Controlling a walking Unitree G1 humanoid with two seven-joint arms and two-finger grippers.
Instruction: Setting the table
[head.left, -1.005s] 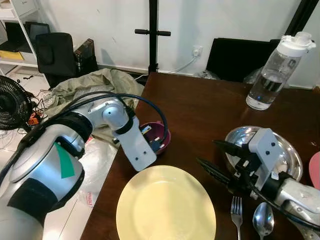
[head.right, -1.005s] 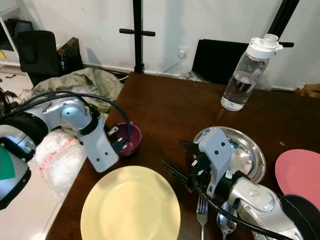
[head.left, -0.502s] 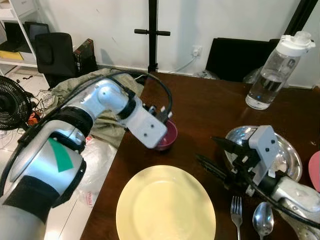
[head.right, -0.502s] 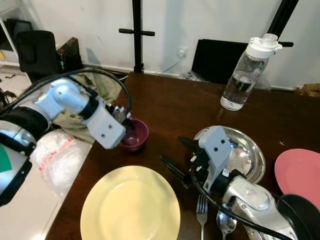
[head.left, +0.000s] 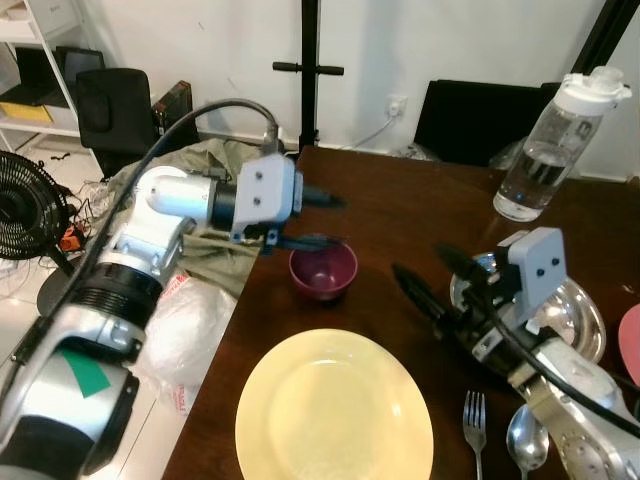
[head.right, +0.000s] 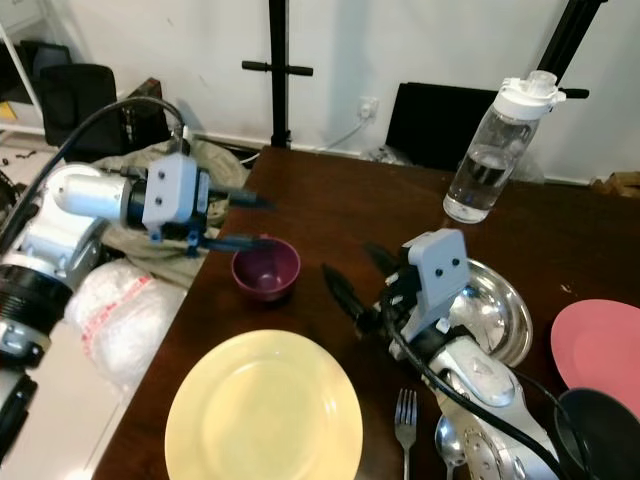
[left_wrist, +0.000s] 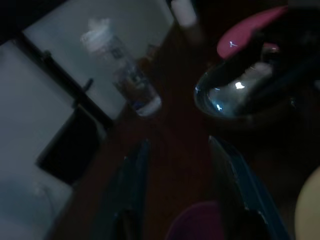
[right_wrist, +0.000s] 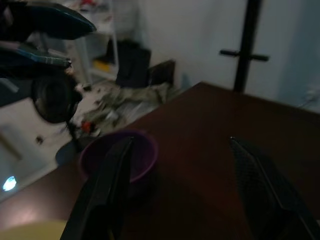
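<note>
Lifted clear of the purple bowl (head.left: 323, 272) since a second ago: the left gripper (head.left: 318, 217), then down at the bowl by the table's left edge, now hovering well above its rim, fingers spread and empty. Bowl itself moved further in from that edge, resting upright just beyond the yellow plate (head.left: 335, 405). Across the dark table (head.left: 420, 215), the right gripper (head.left: 430, 290) raised and turned toward the bowl, fingers likewise parted and holding nothing, in front of the steel dish (head.right: 497, 305).

Judged best for the step in hand: left arm drawn back level and high enough not to clip the bowl's rim, and kept out of the right gripper's path, should that one take the bowl over.

Counted, left to right: one purple bowl, one yellow plate, one fork (head.left: 473, 418), one spoon (head.left: 526, 433), one steel dish, one water bottle (head.left: 550, 140) at the far edge, one pink plate (head.right: 603, 342) at the right.
</note>
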